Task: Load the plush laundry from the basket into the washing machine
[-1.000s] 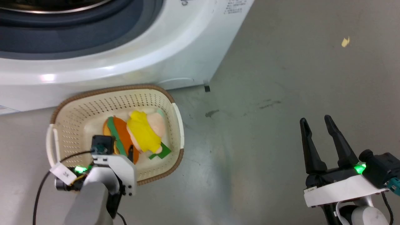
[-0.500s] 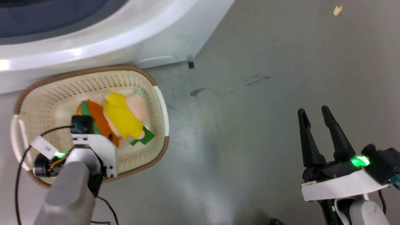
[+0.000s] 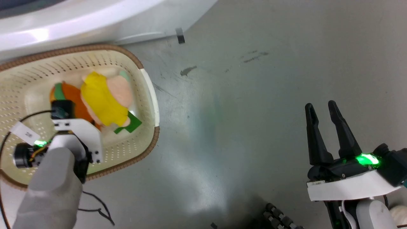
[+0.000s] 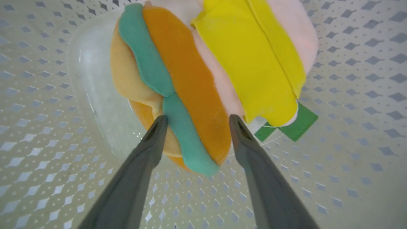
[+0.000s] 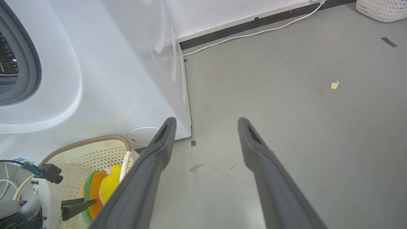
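Straddling orange plush [image 4: 190,89] in basket [image 3: 155,140]: left gripper [image 4: 197,122], jaws apart | yellow plush [image 4: 254,57] laid against it, nearer right rim | right gripper [image 3: 321,106] held above floor [image 3: 238,95], jaws apart

My left hand [image 4: 197,117] sits inside the basket [image 3: 144,105], its perforated walls close on every side. The orange plush [image 4: 190,86] lies between my spread fingers [image 4: 152,136], and the yellow plush [image 4: 254,57] crowds the upper right. In the head view my right hand [image 3: 320,105], fingers apart, has bare floor [image 3: 238,111] ahead. The washing machine [image 3: 95,16] blocks the upper left.
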You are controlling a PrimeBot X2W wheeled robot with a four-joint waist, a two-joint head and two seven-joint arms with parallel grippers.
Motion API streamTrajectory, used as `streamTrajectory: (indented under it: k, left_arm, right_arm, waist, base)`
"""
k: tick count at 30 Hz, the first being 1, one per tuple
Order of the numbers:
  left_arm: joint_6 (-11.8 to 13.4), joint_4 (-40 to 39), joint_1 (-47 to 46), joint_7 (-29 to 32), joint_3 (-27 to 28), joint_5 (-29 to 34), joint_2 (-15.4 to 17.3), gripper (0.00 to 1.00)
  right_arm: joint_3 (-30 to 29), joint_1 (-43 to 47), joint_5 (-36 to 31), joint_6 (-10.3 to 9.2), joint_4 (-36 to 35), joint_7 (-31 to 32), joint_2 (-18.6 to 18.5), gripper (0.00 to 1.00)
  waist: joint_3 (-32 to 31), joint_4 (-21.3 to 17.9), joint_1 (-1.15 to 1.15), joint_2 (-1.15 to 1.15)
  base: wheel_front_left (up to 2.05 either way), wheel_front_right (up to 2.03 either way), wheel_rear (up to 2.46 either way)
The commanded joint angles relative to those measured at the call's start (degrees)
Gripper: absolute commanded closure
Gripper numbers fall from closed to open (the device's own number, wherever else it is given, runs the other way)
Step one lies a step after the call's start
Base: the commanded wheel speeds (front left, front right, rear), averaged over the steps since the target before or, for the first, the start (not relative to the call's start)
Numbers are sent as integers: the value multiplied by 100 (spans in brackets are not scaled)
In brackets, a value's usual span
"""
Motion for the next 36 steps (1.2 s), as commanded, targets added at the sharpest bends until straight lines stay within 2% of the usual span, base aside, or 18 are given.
streamTrajectory:
  k: [1,7,8,9,14,19,24,30,36]
  left_arm:
    - [78,133,-204,-99,-7,-106,84,0]
    - [105,475,-466,-134,-76,-254,122,0]
    - [87,526,-517,-138,-92,-279,125,45]
    - [68,579,-564,-145,-103,-309,131,100]
    - [-18,878,-747,-140,-176,-439,192,100]
    - [-72,1278,-772,-563,-276,-632,95,100]
    - [-223,1290,-459,-1076,-207,-813,-200,100]
    - [-583,1286,-55,-1746,-122,-1031,-480,100]
    - [-876,1067,458,-2116,-247,-1023,-687,100]
  right_arm:
    - [24,-111,99,3,-49,-79,-3,0]
    - [82,-181,268,3,-55,-150,-3,0]
    - [99,-196,296,3,-60,-162,-3,0]
    - [119,-212,321,3,-66,-174,-3,0]
    - [183,-305,417,3,-70,-233,-3,0]
    - [58,-373,372,3,-60,-317,-4,0]
    - [-133,-268,244,3,-8,-318,-4,0]
    - [-328,-66,-48,3,-5,-318,-4,0]
    - [-438,255,-363,3,26,-318,-4,0]
  waist:
    - [151,-64,0,0]
    - [430,-184,0,0]
    - [472,-201,0,0]
    - [513,-219,0,0]
    - [685,-310,0,0]
    - [502,-260,0,0]
    - [-195,-36,0,0]
    - [-1167,306,0,0]
    - [-2068,675,0,0]
  base:
    - [0,0,0]
    - [0,0,0]
    - [0,0,0]
    - [0,0,0]
    - [0,0,0]
    - [0,0,0]
    - [0,0,0]
    - [0,0,0]
    - [0,0,0]
